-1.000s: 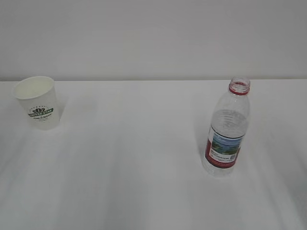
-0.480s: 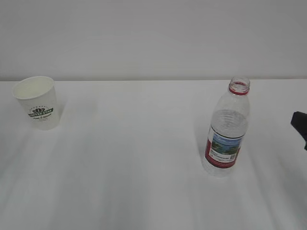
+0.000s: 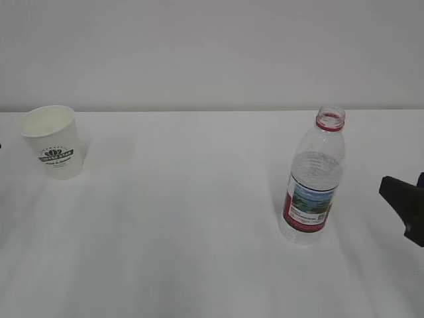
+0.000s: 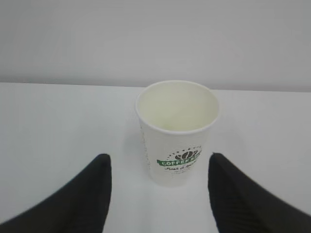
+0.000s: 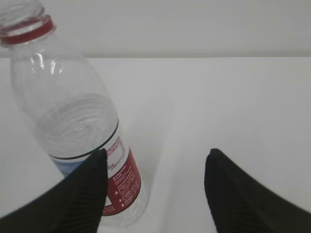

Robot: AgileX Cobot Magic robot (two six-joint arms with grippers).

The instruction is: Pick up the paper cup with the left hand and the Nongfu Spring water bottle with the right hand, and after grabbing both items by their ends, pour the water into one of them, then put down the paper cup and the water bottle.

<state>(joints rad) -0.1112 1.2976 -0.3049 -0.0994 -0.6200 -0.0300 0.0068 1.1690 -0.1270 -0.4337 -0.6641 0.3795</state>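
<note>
The paper cup [image 3: 52, 142] stands upright at the far left of the white table [image 3: 185, 218], white with a green logo. In the left wrist view the paper cup [image 4: 177, 131] sits just ahead of my open left gripper [image 4: 158, 165], between the lines of its two black fingers but not touched. The Nongfu Spring water bottle [image 3: 313, 179] stands uncapped at the right, with water in it. My right gripper [image 5: 153, 160] is open; the bottle [image 5: 77, 126] is ahead and to the left, partly behind the left finger. Only a black finger [image 3: 404, 199] shows at the exterior view's right edge.
A plain pale wall [image 3: 212, 53] rises behind the table's far edge. Between cup and bottle lies a wide stretch of bare white tabletop.
The right gripper has come into the exterior view from the right edge and moved left toward the bottle. Cup and bottle have not moved.
</note>
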